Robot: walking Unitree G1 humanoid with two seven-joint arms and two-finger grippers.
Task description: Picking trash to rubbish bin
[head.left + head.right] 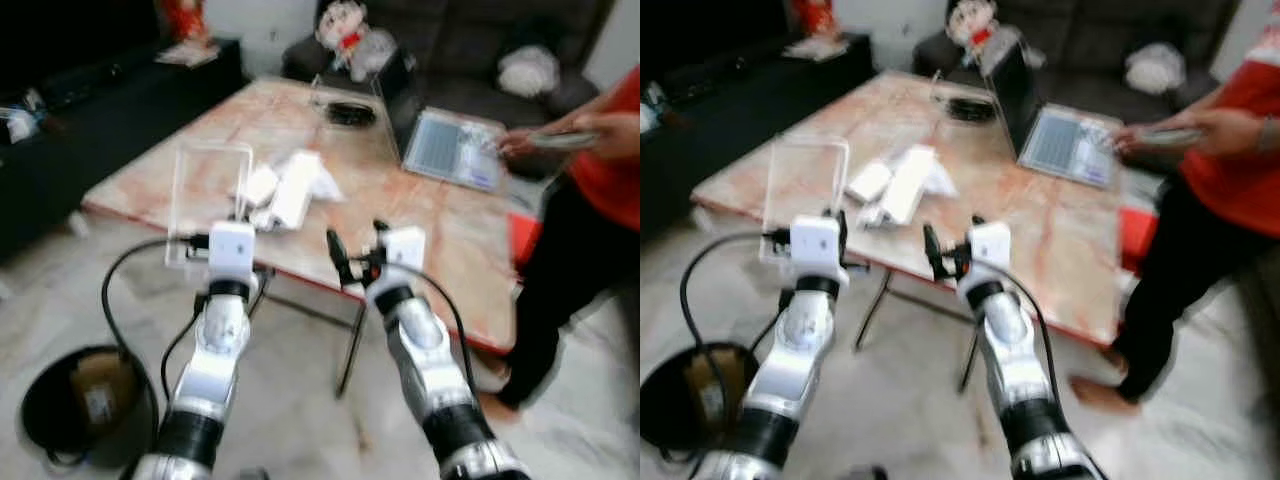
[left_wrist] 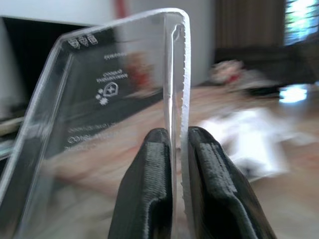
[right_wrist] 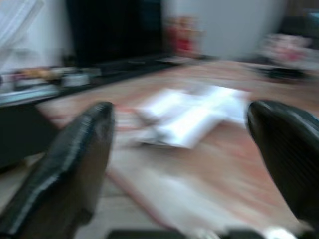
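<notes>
My left gripper (image 2: 174, 144) is shut on a clear plastic package (image 1: 207, 190), held upright in front of the table's near edge. Its printed flat face (image 2: 99, 99) extends to the left of the two black fingers (image 2: 152, 164). My right gripper (image 1: 355, 245) stands open beside it, over the table's front edge, with nothing between its fingers (image 3: 75, 164). White paper and wrapper trash (image 1: 290, 190) lies on the marble table (image 1: 400, 210) just ahead. A black rubbish bin (image 1: 80, 400) with cardboard inside stands on the floor at the lower left.
A person in a red shirt (image 1: 610, 150) stands at the table's right side, hands near an open laptop (image 1: 450, 150). A black round object (image 1: 350, 112) lies further back. A dark sofa (image 1: 480, 50) is behind, a dark TV cabinet (image 1: 100, 100) on the left.
</notes>
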